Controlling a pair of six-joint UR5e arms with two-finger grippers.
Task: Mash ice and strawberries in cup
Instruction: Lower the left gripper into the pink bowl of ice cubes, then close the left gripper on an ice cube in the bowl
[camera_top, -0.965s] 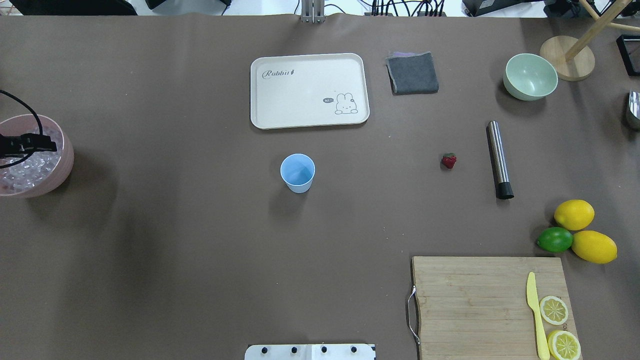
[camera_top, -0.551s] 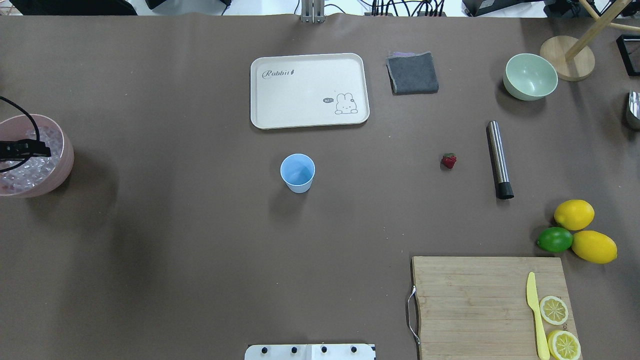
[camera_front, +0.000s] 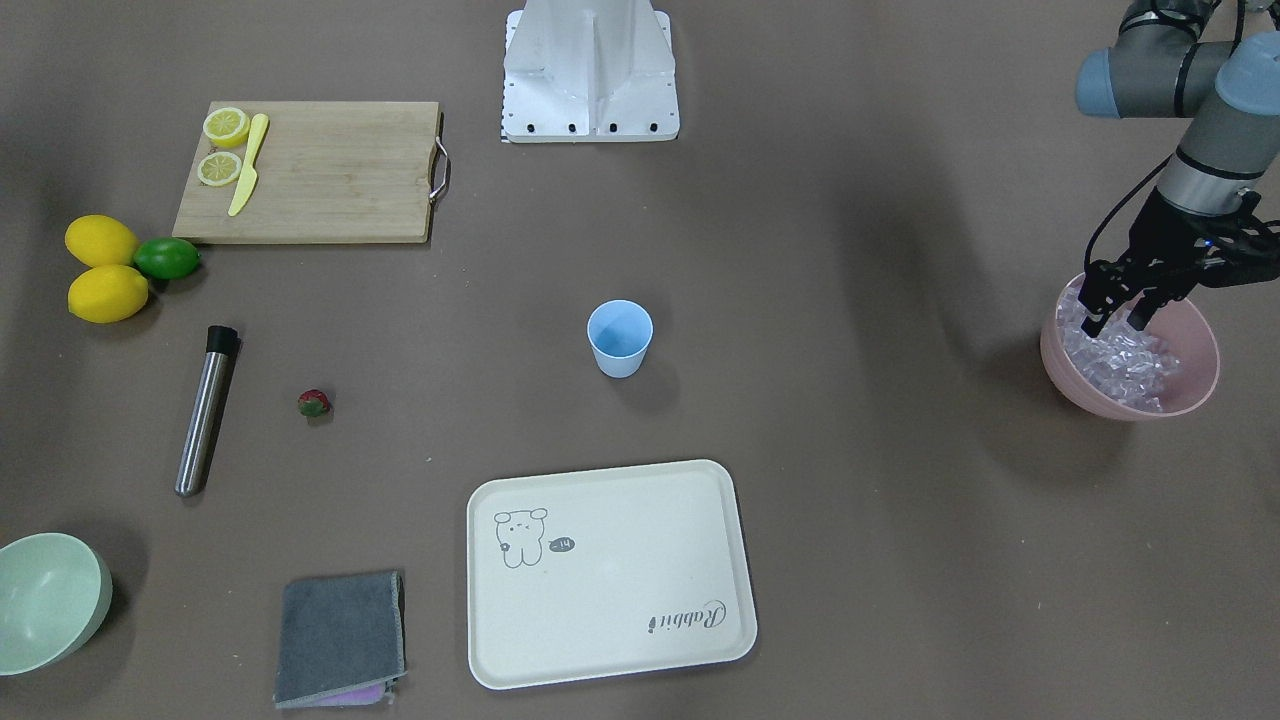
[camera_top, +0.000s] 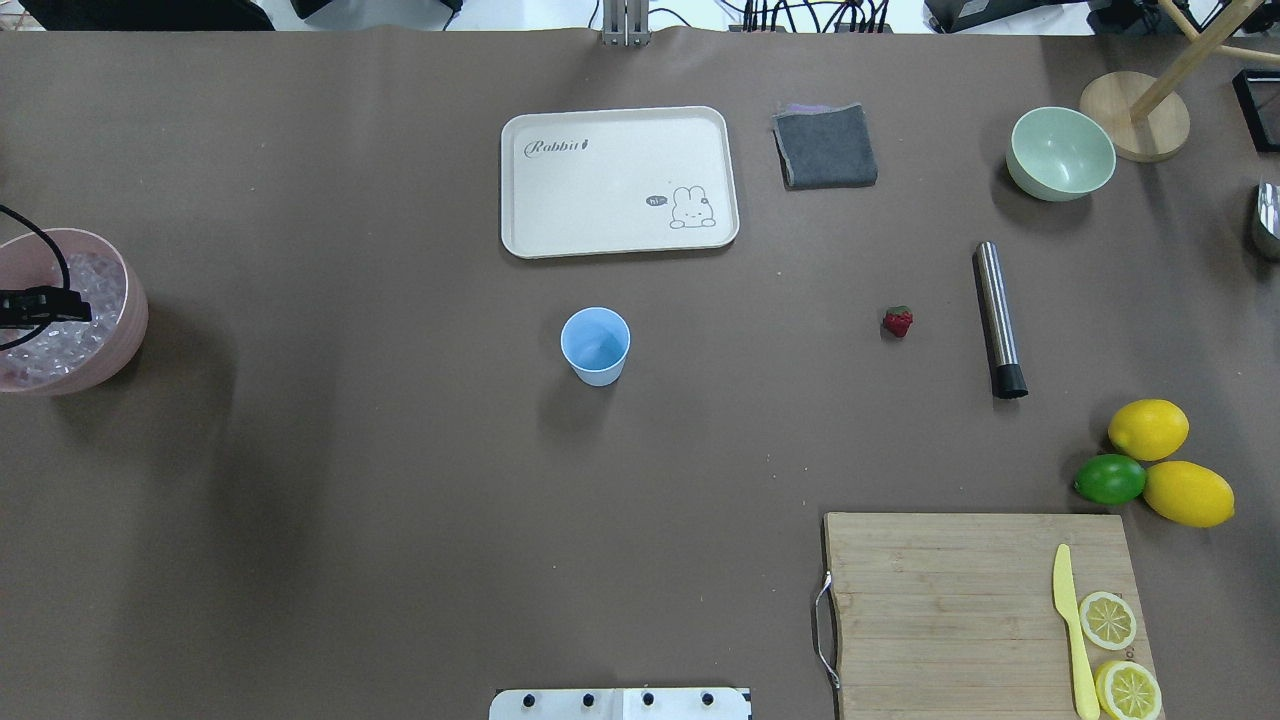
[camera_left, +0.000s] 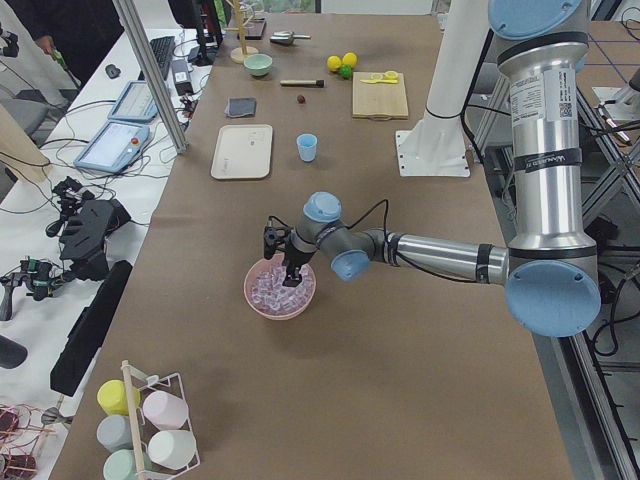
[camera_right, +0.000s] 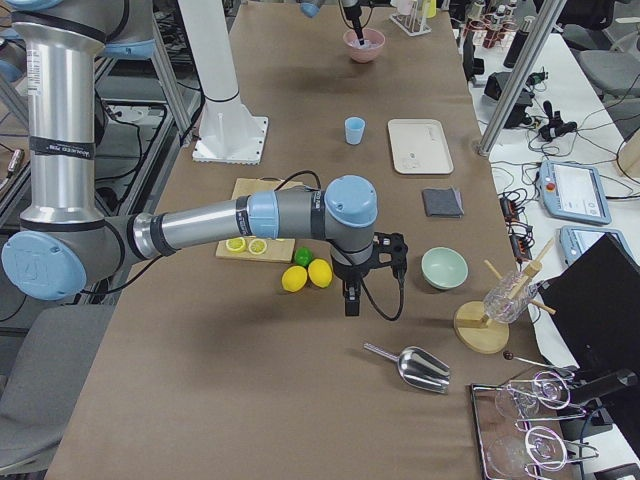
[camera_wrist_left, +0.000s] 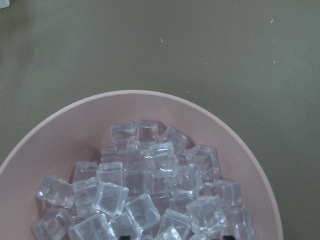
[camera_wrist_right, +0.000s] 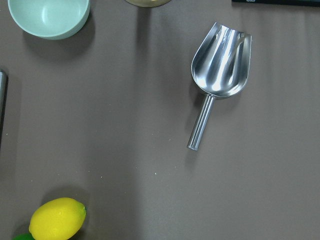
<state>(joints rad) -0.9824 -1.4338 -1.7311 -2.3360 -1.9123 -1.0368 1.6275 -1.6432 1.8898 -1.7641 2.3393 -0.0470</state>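
Clear ice (camera_front: 1115, 362) cubes fill the pink bowl (camera_front: 1198, 352) at the table's left end. My left gripper (camera_front: 1118, 320) points down into that bowl, open, its fingertips at the top of the ice pile with a wide gap between them. The left wrist view shows the ice (camera_wrist_left: 160, 165) close up. The light-blue cup (camera_top: 596, 345) stands upright mid-table and looks empty. One red strawberry (camera_top: 898, 321) lies on the table right of it. My right gripper (camera_right: 350, 300) hangs beside the lemons, seen only from the side; I cannot tell its state.
A steel muddler (camera_top: 999, 320) lies right of the strawberry. A cream tray (camera_top: 619, 180), grey cloth (camera_top: 825, 147) and pale green bowl (camera_top: 1060, 153) sit at the back. Cutting board (camera_top: 950, 600), knife, lemon slices, two lemons and a lime (camera_top: 1109, 479) are front right. A metal scoop (camera_wrist_right: 220, 75) lies beyond.
My left gripper has shifted toward the view's left edge, over the middle of the pink bowl and down onto the ice. Nothing else moved.
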